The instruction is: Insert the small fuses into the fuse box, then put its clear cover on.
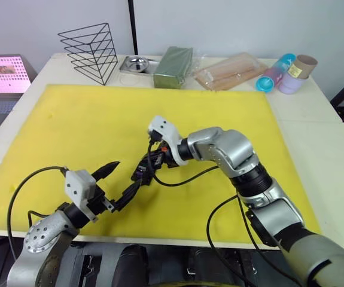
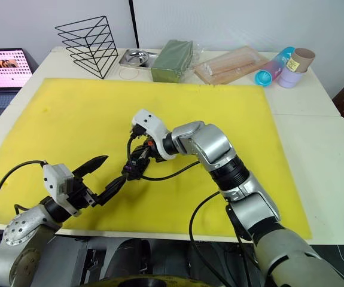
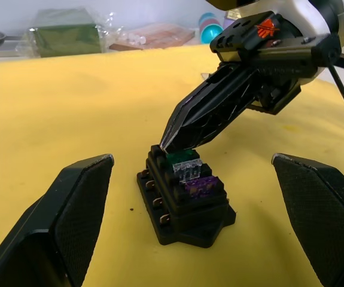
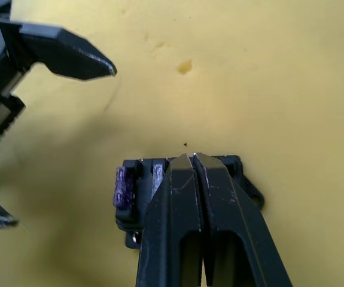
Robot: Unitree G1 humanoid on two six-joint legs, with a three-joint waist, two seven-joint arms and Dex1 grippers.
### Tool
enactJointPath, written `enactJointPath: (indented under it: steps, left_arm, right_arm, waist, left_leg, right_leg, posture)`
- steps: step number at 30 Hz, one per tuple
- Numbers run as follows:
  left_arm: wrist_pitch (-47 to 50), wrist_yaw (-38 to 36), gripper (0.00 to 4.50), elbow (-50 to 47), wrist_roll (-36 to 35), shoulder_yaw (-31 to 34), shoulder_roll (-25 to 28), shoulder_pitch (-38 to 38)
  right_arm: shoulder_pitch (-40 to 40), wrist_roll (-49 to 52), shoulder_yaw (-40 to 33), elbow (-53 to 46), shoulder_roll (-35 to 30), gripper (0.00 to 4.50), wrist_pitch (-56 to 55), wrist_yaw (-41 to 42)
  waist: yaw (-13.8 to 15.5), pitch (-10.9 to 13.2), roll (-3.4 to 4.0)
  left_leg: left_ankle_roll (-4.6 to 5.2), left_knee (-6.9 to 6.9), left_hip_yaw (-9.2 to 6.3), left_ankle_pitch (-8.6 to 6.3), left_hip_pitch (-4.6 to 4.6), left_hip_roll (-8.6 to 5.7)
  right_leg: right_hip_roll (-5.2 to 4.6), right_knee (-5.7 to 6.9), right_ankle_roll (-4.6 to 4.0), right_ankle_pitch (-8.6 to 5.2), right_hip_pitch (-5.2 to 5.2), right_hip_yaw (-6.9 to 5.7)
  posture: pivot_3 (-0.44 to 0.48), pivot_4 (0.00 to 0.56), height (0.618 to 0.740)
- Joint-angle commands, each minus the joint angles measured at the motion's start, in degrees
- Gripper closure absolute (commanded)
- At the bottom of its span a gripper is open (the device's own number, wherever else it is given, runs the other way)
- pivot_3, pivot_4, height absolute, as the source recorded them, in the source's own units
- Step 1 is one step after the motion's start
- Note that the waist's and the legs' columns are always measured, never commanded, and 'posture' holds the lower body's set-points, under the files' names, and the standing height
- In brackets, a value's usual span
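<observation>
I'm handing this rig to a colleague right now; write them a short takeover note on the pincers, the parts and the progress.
Right pincer: shut, tips pressing on the fuse box top at the green fuse.
Left pincer: open, holding nothing, flanking the box.
The box stands on the yellow mat.
Done: green, pale fuse and purple fuse sit in slots.
Left: red fuse unconfirmed; cover not on.
</observation>
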Motion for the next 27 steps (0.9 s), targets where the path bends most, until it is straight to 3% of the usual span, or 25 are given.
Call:
enactJointPath:
  steps: [1,14,23,27]
  left_arm:
    - [-0.94,0.03,0.00,-0.93,0.11,-0.07,0.24,-0.37]
    - [-0.87,-0.12,0.00,-0.73,0.24,-0.38,0.24,-0.84]
    - [-1.10,-0.33,0.00,-0.66,0.36,-0.32,0.49,-0.46]
    - [-1.28,-0.54,0.00,-0.64,0.43,-0.30,0.57,-0.22]
  right_arm:
    - [-0.48,0.58,-0.26,0.83,0.32,4.47,1.94,-0.91]
    - [-1.33,5.51,-11.68,7.10,6.55,4.47,14.03,-7.27]
    - [-1.46,6.32,-5.82,-0.63,2.79,4.47,7.56,-4.09]
    - [-3.06,9.72,-8.72,-4.11,3.25,4.47,8.93,-3.23]
  waist:
    - [0.00,0.00,0.00]
    - [-0.02,0.00,0.01]
    - [-0.06,0.00,0.01]
    - [-0.06,0.00,0.01]
  left_leg:
    - [0.00,0.00,0.00,0.00,0.00,0.00]
    - [0.00,0.00,0.00,0.00,0.00,0.00]
    - [0.00,0.00,-0.01,0.00,-0.02,0.00]
    - [0.00,0.00,-0.02,0.00,-0.05,0.00]
  right_leg:
    - [0.00,0.00,0.00,0.00,0.00,0.00]
    - [0.00,0.00,0.00,0.00,0.00,0.00]
    - [0.00,-0.01,0.00,0.00,-0.01,-0.01]
    - [0.00,-0.01,0.00,0.00,-0.03,-0.01]
  posture:
    - [0.000,0.150,0.740]
    - [0.000,0.150,0.740]
    - [0.000,0.150,0.740]
    - [0.000,0.150,0.740]
